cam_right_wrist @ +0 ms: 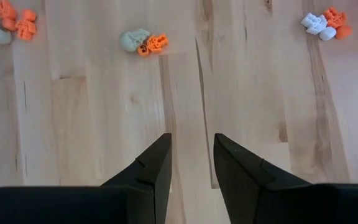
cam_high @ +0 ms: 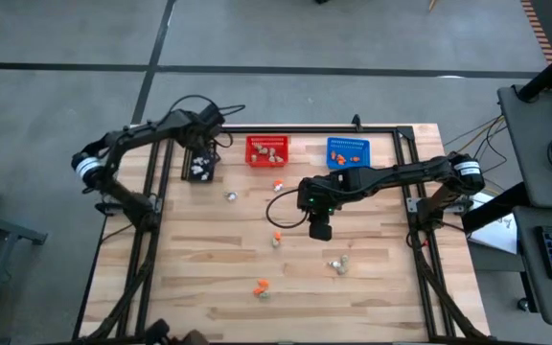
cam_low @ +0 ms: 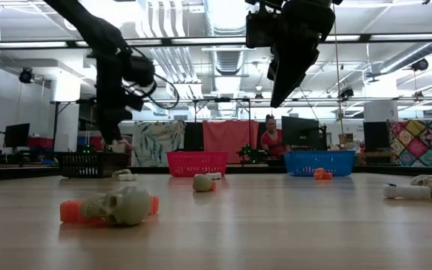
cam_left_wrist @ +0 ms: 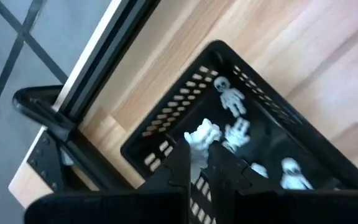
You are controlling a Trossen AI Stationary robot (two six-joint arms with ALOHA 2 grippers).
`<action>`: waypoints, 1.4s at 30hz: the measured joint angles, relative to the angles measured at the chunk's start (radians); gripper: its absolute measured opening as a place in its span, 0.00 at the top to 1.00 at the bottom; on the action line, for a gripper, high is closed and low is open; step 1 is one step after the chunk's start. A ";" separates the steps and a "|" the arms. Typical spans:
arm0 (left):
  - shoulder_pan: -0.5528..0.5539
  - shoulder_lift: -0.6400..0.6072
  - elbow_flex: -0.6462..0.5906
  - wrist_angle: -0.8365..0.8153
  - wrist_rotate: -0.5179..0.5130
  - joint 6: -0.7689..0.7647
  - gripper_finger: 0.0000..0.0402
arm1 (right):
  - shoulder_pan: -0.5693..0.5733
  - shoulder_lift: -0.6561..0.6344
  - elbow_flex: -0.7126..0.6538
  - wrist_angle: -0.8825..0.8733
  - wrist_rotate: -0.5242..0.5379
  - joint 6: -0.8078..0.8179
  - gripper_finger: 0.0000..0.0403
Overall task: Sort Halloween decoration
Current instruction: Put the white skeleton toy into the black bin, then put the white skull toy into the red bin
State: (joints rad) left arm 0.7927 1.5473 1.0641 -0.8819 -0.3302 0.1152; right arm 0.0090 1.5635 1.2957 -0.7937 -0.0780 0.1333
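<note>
My left gripper hovers over the black basket at the table's far left and is shut on a white trinket. More white skeleton trinkets lie on the basket's floor. My right gripper is open, held above the table's middle and touching nothing. An orange and beige-grey pair of trinkets lies ahead of it, with another orange group and a white-and-orange group farther off. Loose trinkets rest scattered on the wood. My left gripper pinches a small white trinket between its two fingertips, coming from above and pointing down into the black basket. The trinket is lifted clear of the basket's floor; which part of it is held, I cannot tell.
A red basket and a blue basket stand along the far edge, each holding trinkets. Other trinkets lie at the table's centre and right of centre. Metal frame rails run along the table's sides. A person sits beyond the table.
</note>
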 joint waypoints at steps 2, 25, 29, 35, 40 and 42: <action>0.014 0.035 0.000 0.019 0.000 0.025 0.99 | 0.000 0.000 0.000 0.000 0.000 0.000 0.73; 0.026 0.198 0.000 0.042 0.000 0.083 0.91 | 0.000 0.000 0.000 0.022 0.001 -0.003 0.73; 0.025 0.197 0.000 0.040 -0.001 0.082 0.83 | 0.000 0.000 0.000 0.024 0.001 -0.002 0.73; 0.024 0.190 0.000 0.000 -0.001 0.078 0.76 | 0.000 0.000 0.000 0.033 0.001 0.003 0.73; 0.025 0.183 0.000 -0.037 -0.001 0.063 0.75 | 0.000 0.000 0.000 0.052 0.001 -0.014 0.73; 0.024 0.177 0.000 -0.049 0.000 0.051 0.75 | 0.000 0.000 0.000 0.052 0.001 -0.015 0.73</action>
State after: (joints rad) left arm 0.8166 1.7242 1.0641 -0.9305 -0.3306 0.1666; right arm 0.0090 1.5637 1.2957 -0.7418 -0.0769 0.1182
